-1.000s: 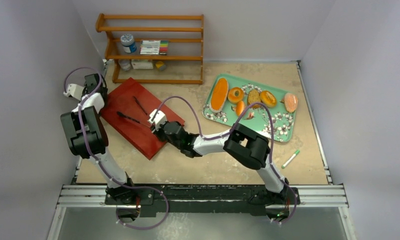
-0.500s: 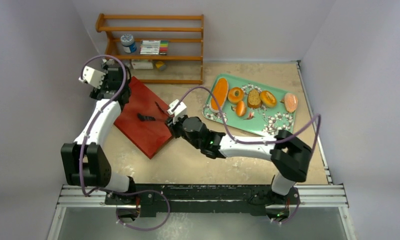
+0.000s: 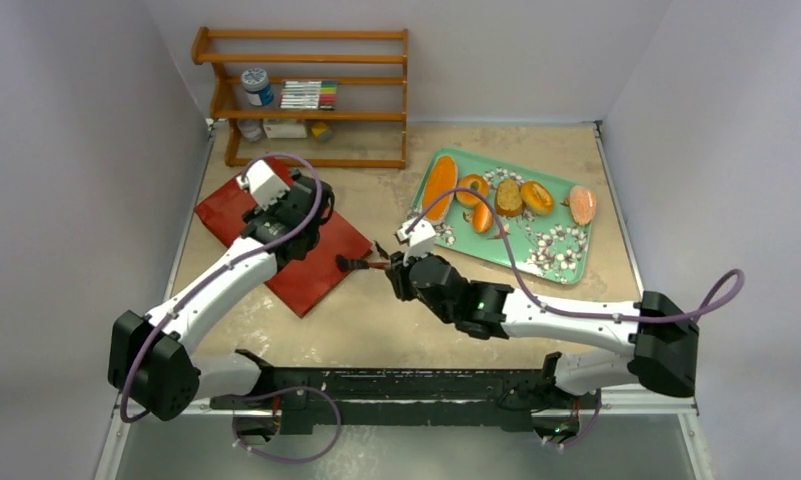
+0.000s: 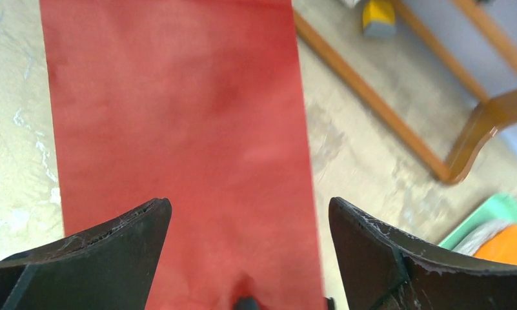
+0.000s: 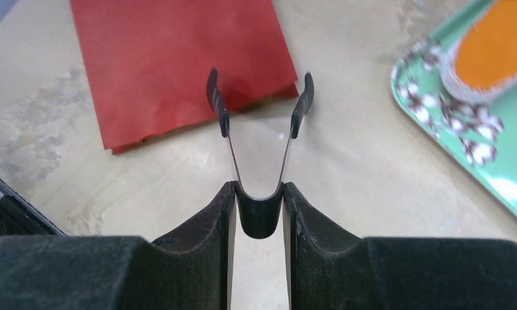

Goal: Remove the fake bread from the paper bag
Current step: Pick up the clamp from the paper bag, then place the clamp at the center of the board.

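The red paper bag [image 3: 311, 272] lies flat on the table at the left; its inside is hidden. The fake bread lies on the green flowered tray [image 3: 556, 255]: a long loaf [image 3: 439, 188], a bun [image 3: 472, 189], a slice [image 3: 509, 197] and others. My left gripper [image 3: 314, 232] hovers open and empty over the bag [image 4: 178, 129]. My right gripper [image 5: 259, 194] is shut on the bend of metal tongs [image 5: 296, 116]. The tongs' black tips spread over the bag's right edge.
A wooden shelf [image 3: 306, 95] with a jar and markers stands at the back, its foot in the left wrist view [image 4: 385, 106]. A green pen [image 3: 582, 317] lies at the front right. The tray's edge [image 5: 494, 148] is right of the tongs.
My left arm has swung from the bag's far left corner to over its middle. My right arm has drawn back to the right, taking the tongs from over the bag to its right edge.
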{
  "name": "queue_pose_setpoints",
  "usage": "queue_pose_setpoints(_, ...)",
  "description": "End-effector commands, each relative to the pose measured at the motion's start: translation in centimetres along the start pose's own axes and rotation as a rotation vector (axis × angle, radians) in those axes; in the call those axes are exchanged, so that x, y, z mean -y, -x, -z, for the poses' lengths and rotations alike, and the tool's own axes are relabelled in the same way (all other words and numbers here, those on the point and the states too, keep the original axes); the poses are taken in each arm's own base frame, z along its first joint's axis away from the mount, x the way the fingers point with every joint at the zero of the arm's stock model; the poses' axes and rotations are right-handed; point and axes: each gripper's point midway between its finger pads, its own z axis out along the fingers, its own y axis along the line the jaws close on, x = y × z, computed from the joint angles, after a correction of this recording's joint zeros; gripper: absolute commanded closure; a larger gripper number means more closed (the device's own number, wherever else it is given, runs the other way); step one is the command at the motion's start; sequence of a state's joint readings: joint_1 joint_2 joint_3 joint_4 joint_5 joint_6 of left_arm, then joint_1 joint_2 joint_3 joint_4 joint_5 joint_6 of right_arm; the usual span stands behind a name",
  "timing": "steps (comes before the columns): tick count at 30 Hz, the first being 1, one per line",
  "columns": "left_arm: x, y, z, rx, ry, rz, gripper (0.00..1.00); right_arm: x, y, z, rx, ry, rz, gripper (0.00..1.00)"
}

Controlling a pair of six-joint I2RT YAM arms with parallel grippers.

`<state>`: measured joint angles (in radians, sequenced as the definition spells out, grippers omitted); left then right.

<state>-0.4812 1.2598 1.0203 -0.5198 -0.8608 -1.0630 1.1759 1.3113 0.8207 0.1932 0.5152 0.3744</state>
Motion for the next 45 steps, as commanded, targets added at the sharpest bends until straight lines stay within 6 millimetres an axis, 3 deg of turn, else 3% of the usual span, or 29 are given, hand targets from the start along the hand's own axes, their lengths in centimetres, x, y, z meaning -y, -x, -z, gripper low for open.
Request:
queue_pose_setpoints(1, -0.3, -3.3, 1.9, -0.068, -0.049, -0.092, 0.07, 2.8, -0.8, 2.2, -0.035, -0.126, -0.13, 0.84)
queue_pose_setpoints(6, 0.8, -7.2, 5.0, -0.133, -0.11, -0.213, 0.07, 4.9, -1.1, 4.4, -0.047, -0.203, -0.203, 0.84)
queue_pose_setpoints(12, 0.4, -11.2, 8.1, -0.143, -0.122, -0.343, 0.07, 5.4, -2.0, 5.7, -0.111, -0.216, -0.223, 0.85)
queue_pose_setpoints(19, -1.5, -12.4, 9.8, -0.119, -0.11, -0.342, 0.07, 5.0, -8.2, 6.5, -0.325, -0.208, -0.266, 0.84)
queue_pose_setpoints(27, -1.9, -13.0, 11.2, -0.044, -0.085, -0.448, 0.04, 3.7, -13.1, 5.8, -0.458, -0.163, -0.293, 0.84)
queue_pose_setpoints(32, -1.7, -14.6, 11.5, -0.053, -0.107, -0.406, 0.04, 4.0, -16.7, 4.8, -0.51, -0.193, -0.309, 0.83)
queue_pose_setpoints(35, -1.8, -15.5, 11.3, -0.067, -0.113, -0.396, 0.04, 4.2, -18.2, 4.1, -0.542, -0.229, -0.299, 0.77)
queue_pose_setpoints(38, -1.6, -15.8, 11.2, -0.061, -0.114, -0.398, 0.04, 4.4, -19.0, 3.8, -0.556, -0.262, -0.307, 0.65)
queue_pose_setpoints(45, -1.8, -14.9, 11.4, -0.042, -0.111, -0.346, 0.03, 4.7, -17.1, 3.3, -0.5, -0.299, -0.305, 0.35)
